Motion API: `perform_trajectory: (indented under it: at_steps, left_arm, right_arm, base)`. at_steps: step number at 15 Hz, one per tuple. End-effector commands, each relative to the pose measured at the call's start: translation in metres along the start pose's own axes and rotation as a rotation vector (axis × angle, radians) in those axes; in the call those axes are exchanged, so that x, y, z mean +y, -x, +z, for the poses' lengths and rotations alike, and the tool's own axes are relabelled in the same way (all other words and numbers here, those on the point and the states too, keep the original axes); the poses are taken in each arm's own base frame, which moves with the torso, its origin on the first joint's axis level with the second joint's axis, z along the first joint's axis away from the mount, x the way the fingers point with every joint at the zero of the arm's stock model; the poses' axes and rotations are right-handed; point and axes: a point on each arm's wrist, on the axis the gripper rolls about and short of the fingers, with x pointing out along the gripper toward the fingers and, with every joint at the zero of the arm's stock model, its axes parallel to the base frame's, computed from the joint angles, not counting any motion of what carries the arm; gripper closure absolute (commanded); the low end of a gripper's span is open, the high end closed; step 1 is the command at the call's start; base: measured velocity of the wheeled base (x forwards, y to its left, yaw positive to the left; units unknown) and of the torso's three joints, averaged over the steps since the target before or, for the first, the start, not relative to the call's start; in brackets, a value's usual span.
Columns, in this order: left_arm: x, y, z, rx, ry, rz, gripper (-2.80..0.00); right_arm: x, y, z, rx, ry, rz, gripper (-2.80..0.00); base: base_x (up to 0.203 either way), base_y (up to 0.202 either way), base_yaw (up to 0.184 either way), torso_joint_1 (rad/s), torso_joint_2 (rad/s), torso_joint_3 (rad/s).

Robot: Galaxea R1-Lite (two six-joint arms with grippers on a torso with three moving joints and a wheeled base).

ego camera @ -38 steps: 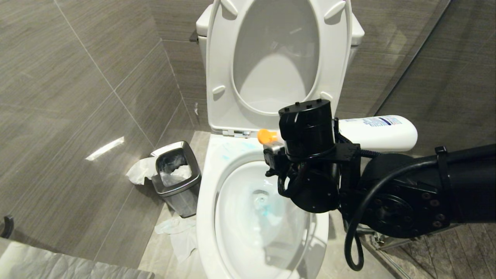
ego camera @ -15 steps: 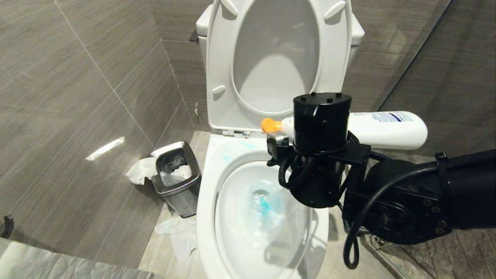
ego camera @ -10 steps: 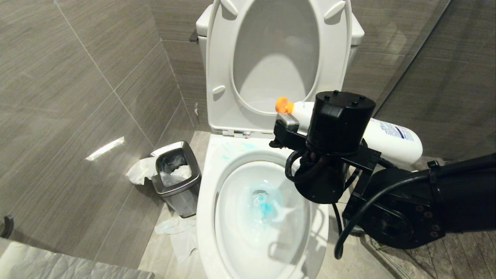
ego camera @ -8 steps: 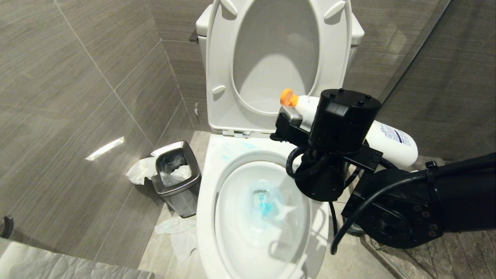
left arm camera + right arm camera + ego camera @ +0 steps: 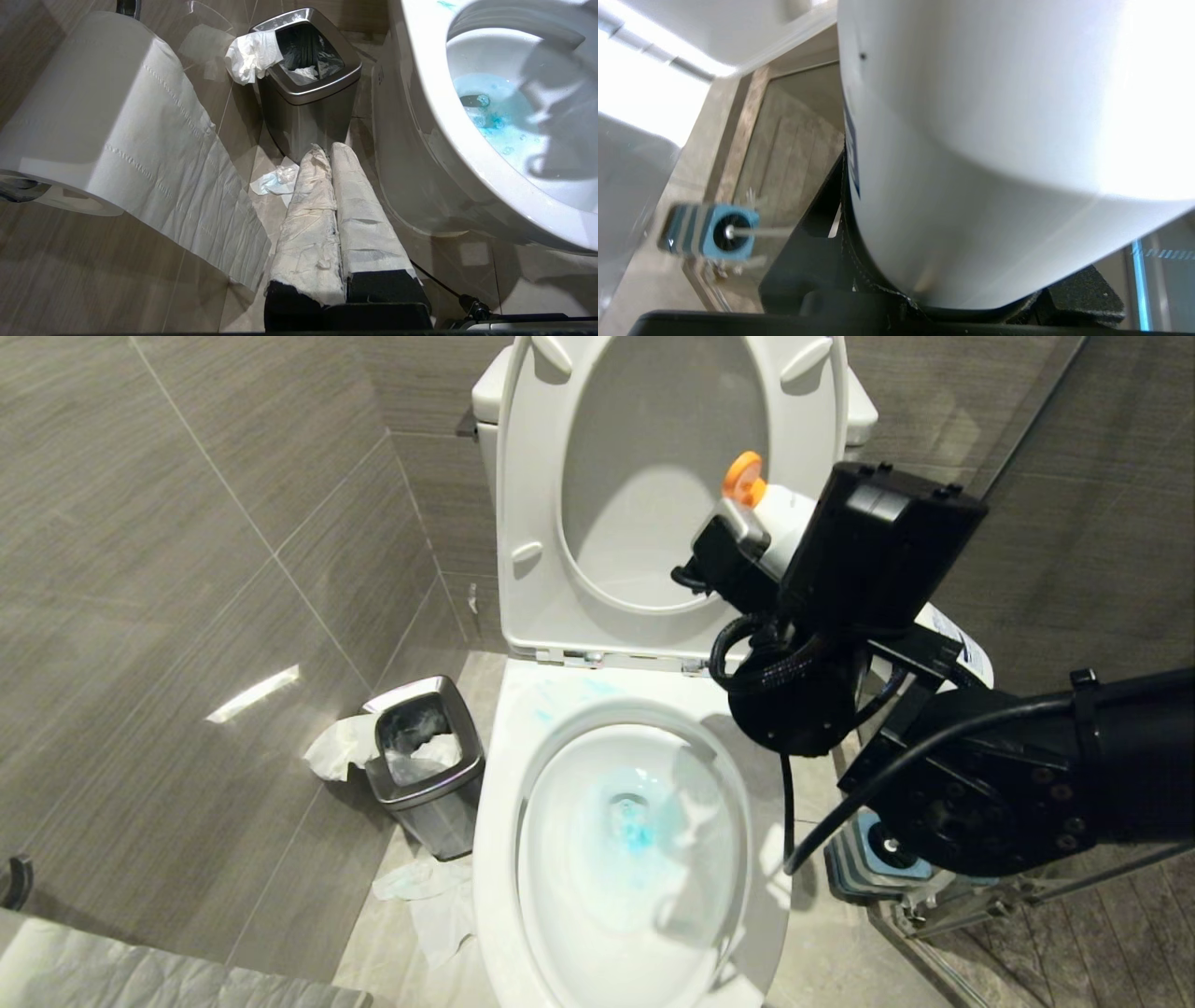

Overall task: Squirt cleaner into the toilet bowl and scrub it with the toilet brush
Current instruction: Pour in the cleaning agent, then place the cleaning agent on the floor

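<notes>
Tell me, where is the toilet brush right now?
In the head view, the toilet brush stands in its blue-grey holder on the floor right of the toilet bowl, mostly behind the robot's right arm.

Bottle (image 5: 780, 513) mostly hidden behind right wrist (label cut short), toilet brush (image 5: 759, 231) blurred

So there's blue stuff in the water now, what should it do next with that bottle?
Probably set the bottle down beside the toilet. The cleaner already tints the toilet bowl, the right claw holds the bottle with its orange cap tilted up, and the toilet brush waits in its holder.
</notes>
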Motion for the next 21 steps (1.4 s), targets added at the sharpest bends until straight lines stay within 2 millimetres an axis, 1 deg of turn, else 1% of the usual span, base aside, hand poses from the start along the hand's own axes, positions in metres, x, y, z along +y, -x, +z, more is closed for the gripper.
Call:
perform_trajectory:
  at_steps: [1, 2, 3, 7, 8, 9, 11, 16, 19, 21]
  left_arm:
    - [0.000, 0.000, -0.001, 0.004, 0.000, 0.000, 0.00]
    - [0.000, 0.000, -0.001, 0.004, 0.000, 0.000, 0.00]
    - [0.000, 0.000, 0.000, 0.003, 0.000, 0.000, 0.00]
    - [0.000, 0.000, -0.001, 0.005, 0.000, 0.000, 0.00]
    - [0.000, 0.000, -0.001, 0.005, 0.000, 0.000, 0.00]
    - [0.000, 0.000, 0.000, 0.003, 0.000, 0.000, 0.00]
    - [0.000, 0.000, 0.000, 0.003, 0.000, 0.000, 0.00]
    - [0.000, 0.000, 0.000, 0.003, 0.000, 0.000, 0.00]
    - [0.000, 0.000, -0.001, 0.005, 0.000, 0.000, 0.00]
    - [0.000, 0.000, 0.000, 0.003, 0.000, 0.000, 0.00]
  right_arm:
    - [-0.029, -0.009, 0.014, 0.013, -0.108, -0.040, 0.00]
    - [-0.043, -0.012, 0.020, 0.014, -0.154, -0.055, 0.00]
    - [-0.056, -0.012, 0.021, 0.012, -0.186, -0.064, 0.00]
    - [-0.095, -0.009, 0.017, 0.009, -0.278, -0.088, 0.00]
    - [-0.102, -0.013, 0.014, 0.012, -0.289, -0.100, 0.00]
    - [-0.110, -0.022, 0.009, 0.017, -0.300, -0.125, 0.00]
    - [-0.129, -0.033, -0.001, 0.022, -0.342, -0.169, 0.00]
    - [-0.160, -0.053, -0.012, 0.075, -0.389, -0.257, 0.00]
    - [-0.172, -0.072, -0.026, 0.098, -0.324, -0.298, 0.00]
    - [-0.179, -0.090, -0.039, 0.084, -0.250, -0.312, 0.00]
  base:
    - [0.000, 0.000, 0.000, 0.000, 0.00, 0.000]
    - [0.000, 0.000, 0.000, 0.000, 0.00, 0.000]
    - [0.000, 0.000, 0.000, 0.000, 0.00, 0.000]
    - [0.000, 0.000, 0.000, 0.000, 0.00, 0.000]
    - [0.000, 0.000, 0.000, 0.000, 0.00, 0.000]
    - [0.000, 0.000, 0.000, 0.000, 0.00, 0.000]
    - [0.000, 0.000, 0.000, 0.000, 0.00, 0.000]
    - [0.000, 0.000, 0.000, 0.000, 0.00, 0.000]
    - [0.000, 0.000, 0.000, 0.000, 0.00, 0.000]
    - [0.000, 0.000, 0.000, 0.000, 0.00, 0.000]
